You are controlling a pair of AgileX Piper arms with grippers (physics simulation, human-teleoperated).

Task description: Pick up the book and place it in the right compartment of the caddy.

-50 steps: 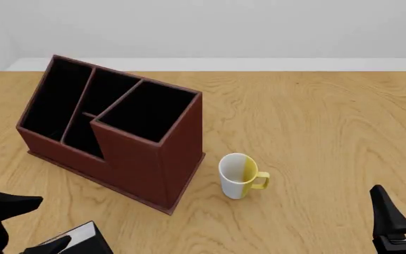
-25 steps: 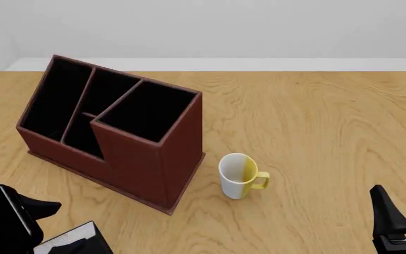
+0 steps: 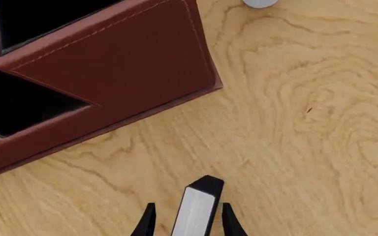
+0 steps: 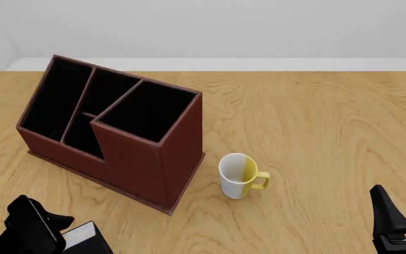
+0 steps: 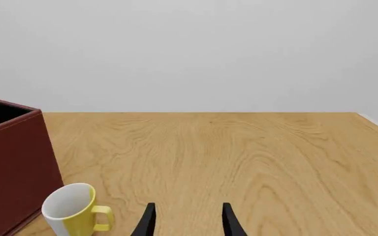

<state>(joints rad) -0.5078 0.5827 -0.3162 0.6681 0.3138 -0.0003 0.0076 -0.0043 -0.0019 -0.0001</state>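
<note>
The black book (image 4: 89, 239) sits at the table's near left edge; its white page edge (image 3: 193, 219) faces the left wrist camera. My left gripper (image 3: 187, 206) is open, one finger on each side of the book, with a gap at the left finger. The reddish-brown caddy (image 4: 146, 166) stands beyond it, and its wide right compartment (image 4: 150, 110) is nearest the mug. The left arm (image 4: 28, 233) hovers beside the book. My right gripper (image 4: 404, 205) is open and holds nothing at the near right edge, far from the book.
A white and yellow mug (image 4: 240, 175) stands just right of the caddy's end wall and also shows in the right wrist view as the mug (image 5: 74, 214) beside the caddy (image 5: 8, 172). Bare wooden table (image 4: 330, 121) stretches to the right and back.
My left arm has swung in from the left edge toward the book and lowered, bringing its fingers around the book. The right arm, caddy and mug have not moved.
</note>
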